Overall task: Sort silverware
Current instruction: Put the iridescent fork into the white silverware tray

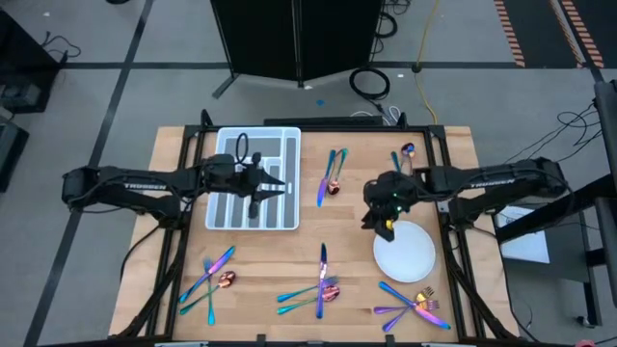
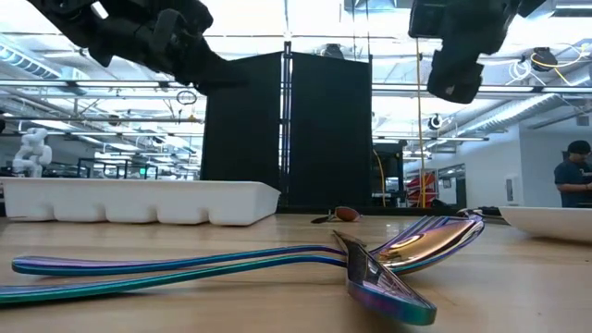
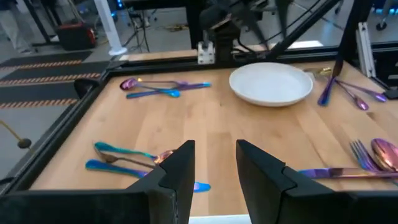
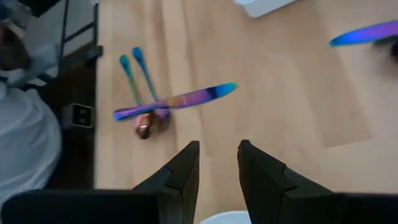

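Note:
Iridescent silverware lies flat on the wooden table in several loose groups: beside the tray [image 1: 331,176], at the far right [image 1: 405,154], near left [image 1: 212,280], near middle [image 1: 320,286] and near right [image 1: 415,305]. My left gripper [image 1: 255,190] hangs open over the white divided tray [image 1: 280,140] and holds nothing. My right gripper [image 1: 386,210] hangs open above the table at the round white plate's [image 1: 410,253] far left rim, also holding nothing. In the right wrist view, a knife [image 4: 177,99] lies across a teal-handled fork and spoon beyond my open fingers [image 4: 217,168].
The tray [image 2: 139,201] sits at the table's far left, the plate [image 3: 270,84] at the right. In the low view a fork and knife [image 2: 370,259] lie close to the camera. Dark frame rails run along the table's edges. Bare wood lies between the groups.

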You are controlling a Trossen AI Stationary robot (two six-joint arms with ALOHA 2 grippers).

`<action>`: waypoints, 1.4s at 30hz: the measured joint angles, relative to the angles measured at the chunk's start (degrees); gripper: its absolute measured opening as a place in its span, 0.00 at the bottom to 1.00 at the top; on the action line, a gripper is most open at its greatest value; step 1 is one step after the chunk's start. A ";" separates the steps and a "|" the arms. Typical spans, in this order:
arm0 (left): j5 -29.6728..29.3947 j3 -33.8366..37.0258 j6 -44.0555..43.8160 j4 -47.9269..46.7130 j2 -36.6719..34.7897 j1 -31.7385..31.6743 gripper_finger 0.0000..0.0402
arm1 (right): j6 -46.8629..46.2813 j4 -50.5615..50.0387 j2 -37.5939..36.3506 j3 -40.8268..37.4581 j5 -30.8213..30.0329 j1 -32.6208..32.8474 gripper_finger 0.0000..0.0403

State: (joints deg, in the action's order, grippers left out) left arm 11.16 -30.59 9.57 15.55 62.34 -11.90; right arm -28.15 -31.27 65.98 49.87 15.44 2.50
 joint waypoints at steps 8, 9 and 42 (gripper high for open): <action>-1.15 1.60 -1.57 -1.33 4.41 -0.32 0.29 | 14.53 2.76 0.79 0.02 -10.89 1.95 0.24; -1.19 1.60 -1.34 -0.22 4.75 -0.28 0.29 | 16.11 4.44 0.96 0.02 -13.01 1.82 0.24; -13.81 -8.39 -1.86 -21.75 -1.55 21.02 0.29 | -20.23 0.67 21.13 13.31 -13.87 24.10 0.24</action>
State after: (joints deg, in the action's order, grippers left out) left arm -2.64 -38.98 7.71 -6.20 60.79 9.13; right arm -48.39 -30.60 87.10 63.18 1.57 26.59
